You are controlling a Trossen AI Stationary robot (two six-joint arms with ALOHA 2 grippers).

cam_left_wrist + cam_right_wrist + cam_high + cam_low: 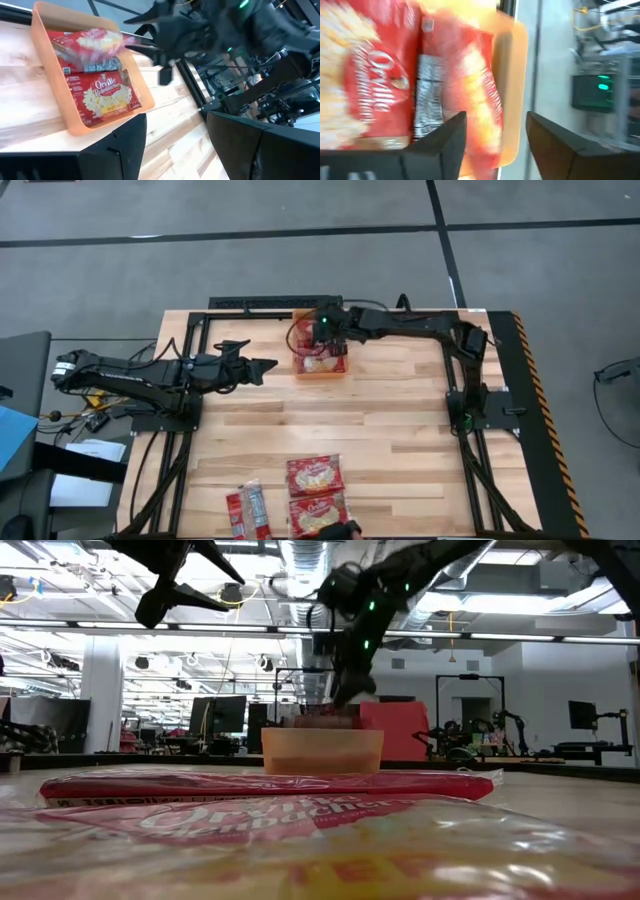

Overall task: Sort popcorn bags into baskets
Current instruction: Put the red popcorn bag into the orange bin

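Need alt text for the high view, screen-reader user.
Seen from above, the right claw hangs open over an orange basket holding popcorn bags at the far edge of a wooden table. The left claw waits open beside it; three more bags lie at the near edge.

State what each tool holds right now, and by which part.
Nothing. The right tool stands open over the orange bin, its popcorn bag released; the left tool is open and empty.

Wooden table (pixel 380 420) (black frame (pixel 270 303) behind) on grey floor (pixel 200 230).
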